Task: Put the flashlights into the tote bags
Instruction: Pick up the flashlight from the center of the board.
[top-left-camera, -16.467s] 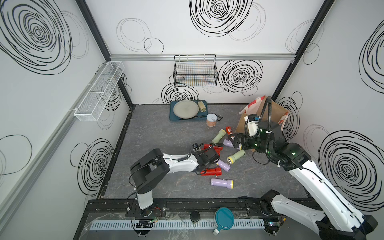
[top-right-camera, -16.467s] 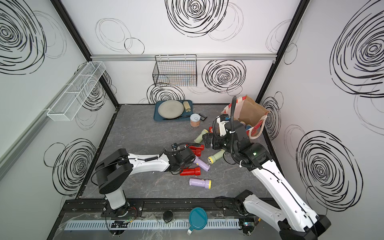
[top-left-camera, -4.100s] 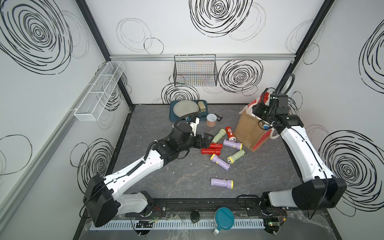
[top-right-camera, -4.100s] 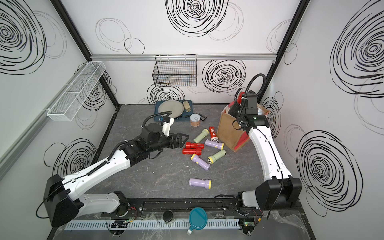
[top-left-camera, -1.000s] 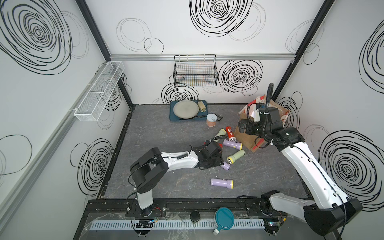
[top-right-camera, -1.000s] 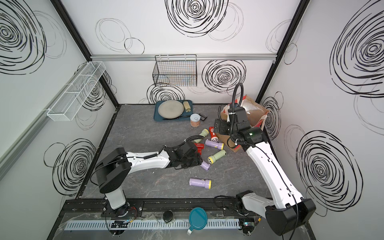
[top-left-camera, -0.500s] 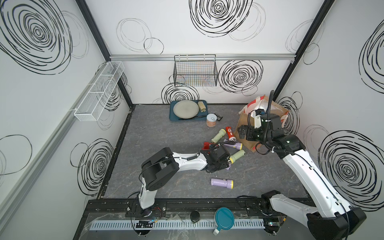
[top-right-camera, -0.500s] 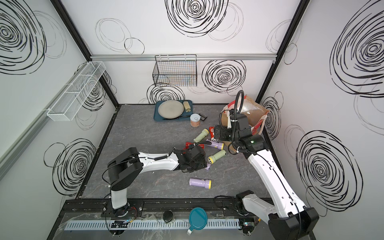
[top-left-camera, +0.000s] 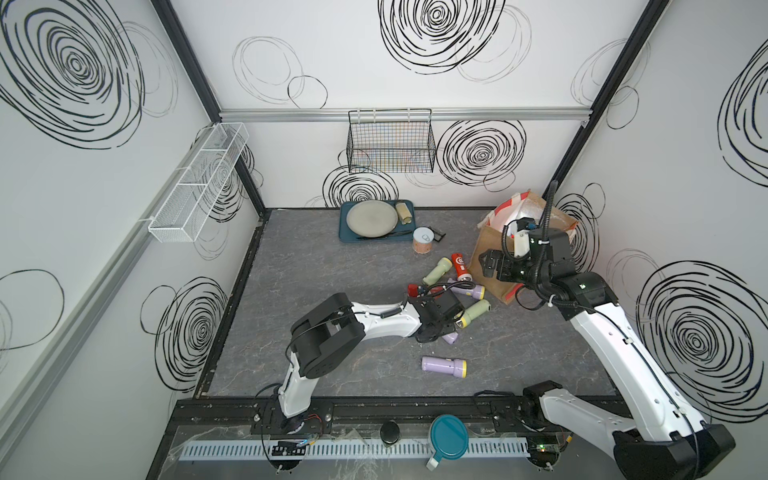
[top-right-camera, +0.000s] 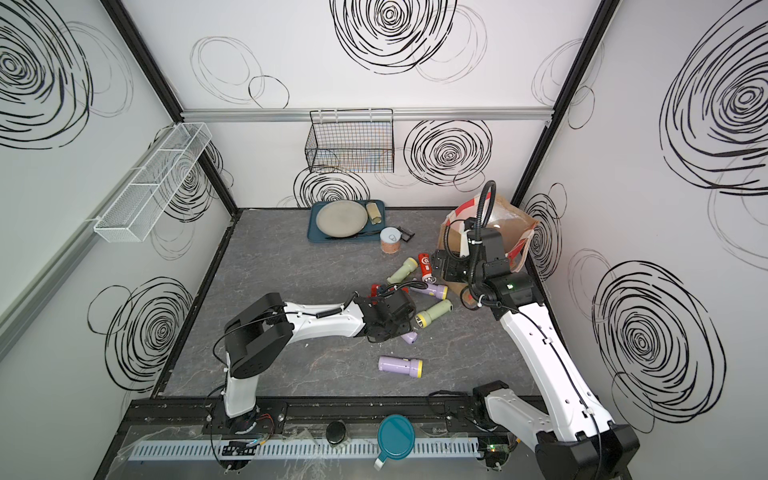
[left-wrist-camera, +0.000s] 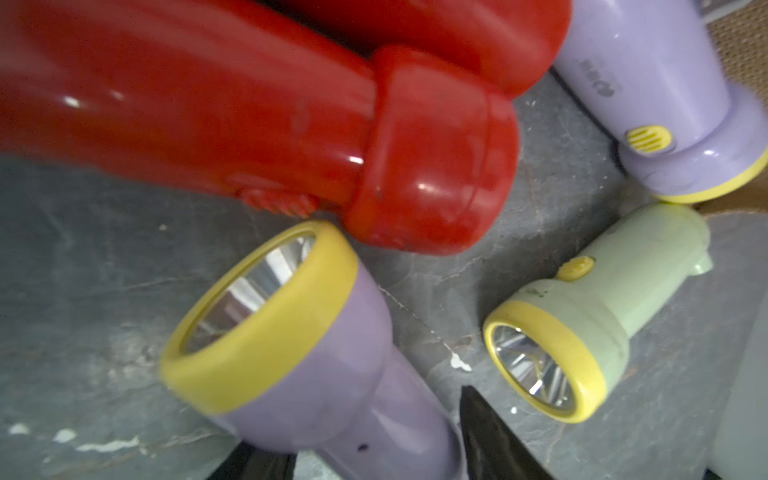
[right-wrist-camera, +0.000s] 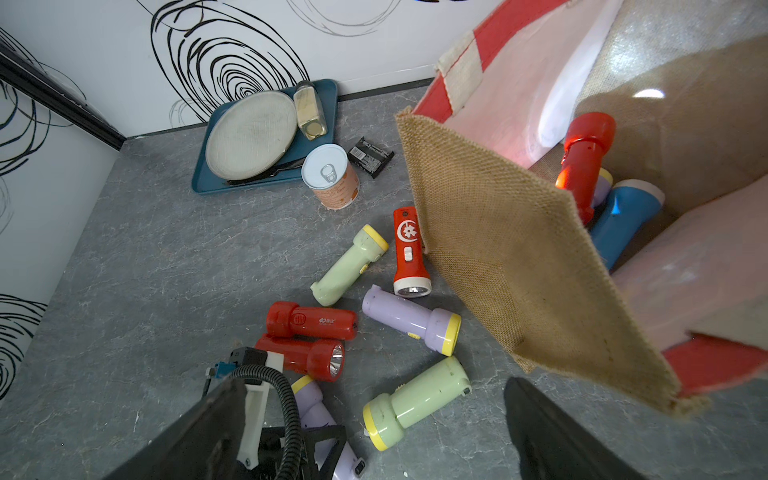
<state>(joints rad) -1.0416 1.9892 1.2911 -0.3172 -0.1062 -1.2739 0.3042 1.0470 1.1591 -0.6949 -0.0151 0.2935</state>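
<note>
Several flashlights lie in a loose pile on the grey floor. My left gripper (left-wrist-camera: 376, 422) is open, with a finger on either side of a lilac flashlight (left-wrist-camera: 291, 332) that lies flat; a thin gap shows at each finger. A red flashlight (left-wrist-camera: 291, 124) and a pale green one (left-wrist-camera: 602, 316) lie just beyond it. My right gripper (right-wrist-camera: 374, 382) hangs open and empty above the pile, beside the tote bag (right-wrist-camera: 519, 249). The bag holds a red flashlight (right-wrist-camera: 586, 158) and a blue one (right-wrist-camera: 623, 216). In a top view, another lilac flashlight (top-left-camera: 444, 366) lies alone nearer the front.
A teal tray (top-left-camera: 343, 232) with a plate stands at the back, with a white-lidded tin (top-left-camera: 423, 240) and a small black packet (right-wrist-camera: 370, 156) beside it. A black wire basket (top-left-camera: 390, 141) hangs on the back wall and a white wire shelf (top-left-camera: 199, 178) on the left wall.
My left gripper has slid right past the red flashlights onto the lilac one, and its jaws are closing. The right arm has come away from the bag's mouth towards the pile.
</note>
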